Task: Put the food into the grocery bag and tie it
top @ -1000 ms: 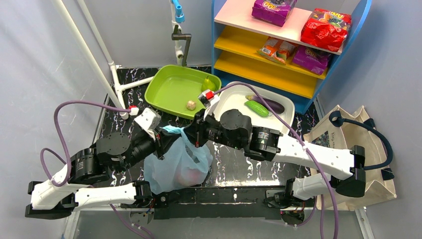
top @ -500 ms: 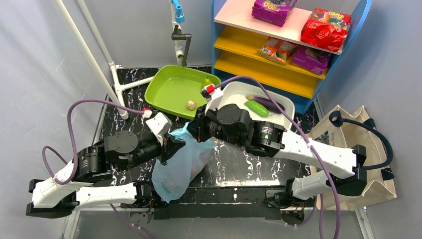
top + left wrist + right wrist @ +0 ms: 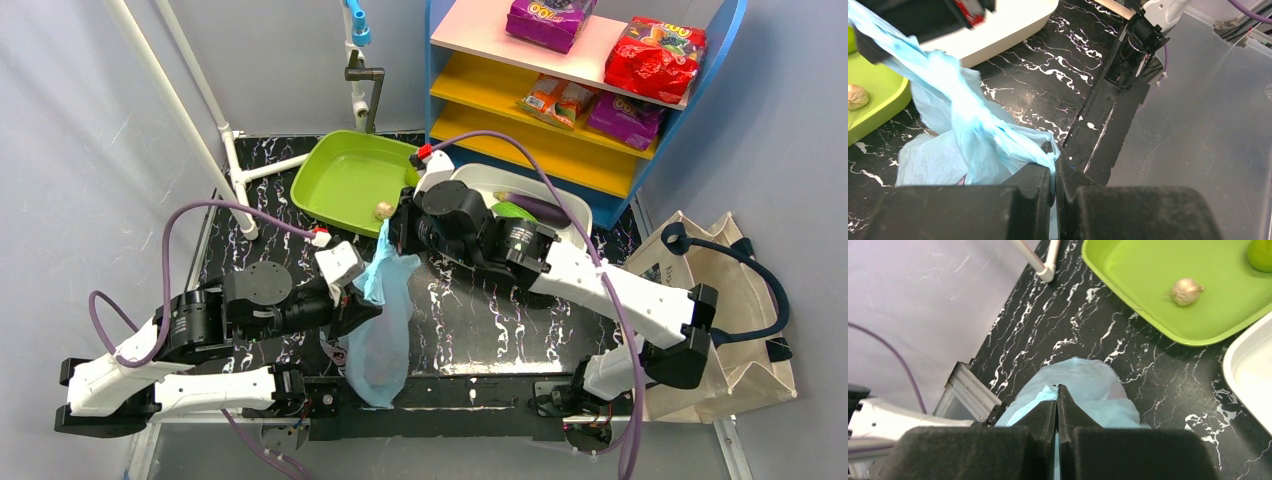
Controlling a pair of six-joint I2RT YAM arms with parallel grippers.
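Top external view puts the bag (image 3: 385, 320) at centre frame, drawn into a long blue strip. It runs from just below the green tray (image 3: 340, 180) down to the table's (image 3: 480, 310) near edge. I cannot make out the food through the plastic, so I judge it is already inside and resting in the lower bulge.

The right gripper (image 3: 392, 232) is pressed together on the bag's top end, just beside the green tray's near rim. The left gripper (image 3: 366, 304) pinches a fold of plastic lower down on the left side; its wrist view shows the film bunched right at the closed fingertips.

I read this as the tying step, with loading done and the two ends pulled apart under tension. The next move calls for keeping both pinches firm while crossing one end over the other to form a knot. The film looks thin, so a hard pull could tear it or slip it free.

The green tray holds a small pale bulb (image 3: 382, 210), and the right wrist view shows a green fruit in its upper right corner. The white tray (image 3: 575, 215) holds a cucumber (image 3: 512, 209), mostly behind the right arm. A tote (image 3: 730, 290) sits at right.
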